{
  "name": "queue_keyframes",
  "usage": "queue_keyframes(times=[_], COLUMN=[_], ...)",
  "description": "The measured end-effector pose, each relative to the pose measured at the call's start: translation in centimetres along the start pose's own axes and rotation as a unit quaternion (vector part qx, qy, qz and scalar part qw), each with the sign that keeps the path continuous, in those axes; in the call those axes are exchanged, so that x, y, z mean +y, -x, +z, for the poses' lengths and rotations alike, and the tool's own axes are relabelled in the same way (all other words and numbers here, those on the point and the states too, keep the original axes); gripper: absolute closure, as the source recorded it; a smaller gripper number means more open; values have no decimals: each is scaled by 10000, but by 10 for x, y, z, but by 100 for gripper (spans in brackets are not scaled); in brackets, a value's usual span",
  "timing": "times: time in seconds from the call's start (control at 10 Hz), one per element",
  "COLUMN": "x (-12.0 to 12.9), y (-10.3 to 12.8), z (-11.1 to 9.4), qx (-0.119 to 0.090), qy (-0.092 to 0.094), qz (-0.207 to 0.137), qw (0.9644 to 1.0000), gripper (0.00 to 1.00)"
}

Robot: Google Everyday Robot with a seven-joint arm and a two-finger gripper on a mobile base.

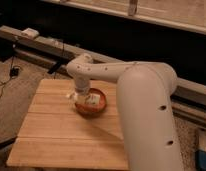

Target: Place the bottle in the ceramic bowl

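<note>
The ceramic bowl [91,106], orange-red inside with a darker rim, sits on the wooden slat table [56,135] near its far middle. My gripper [82,96] hangs from the white arm and reaches down onto the bowl's left rim. A white shape that looks like the bottle [94,101] is between the gripper's fingers, above the bowl. A small white bit [70,95] shows just left of the gripper; I cannot tell what it is. The wrist hides the bowl's back left part.
My bulky white arm [146,110] covers the table's right side. A dark ledge [41,47] with a white box [30,33] runs behind the table. Cables [13,70] lie on the floor at left. A blue object [203,150] stands at the lower right.
</note>
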Motion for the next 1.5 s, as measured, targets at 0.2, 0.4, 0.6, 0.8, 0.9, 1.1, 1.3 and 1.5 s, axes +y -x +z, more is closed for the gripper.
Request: queue_keyframes(times=[0.2,0.4,0.6,0.8,0.9,1.1,1.3,1.5], x=[-5,-10,-16,-17,-17,-16,-17,-17], y=[-7,-12,-18,-19,-18,-16,-18,-18], z=[-6,-11,-18,-20,-20,-20,-20,-20], qx=[-15,-38,-51,-78,-79,-82,-80,-81], qy=[-48,-85,-145,-177,-179,-176,-178,-178], qz=[109,179,249,271,266,254,263,265], qw=[9999,9998,9996,9994,9995,9995,9995,9995], gripper=[43,28,26,26,26,26,26,26])
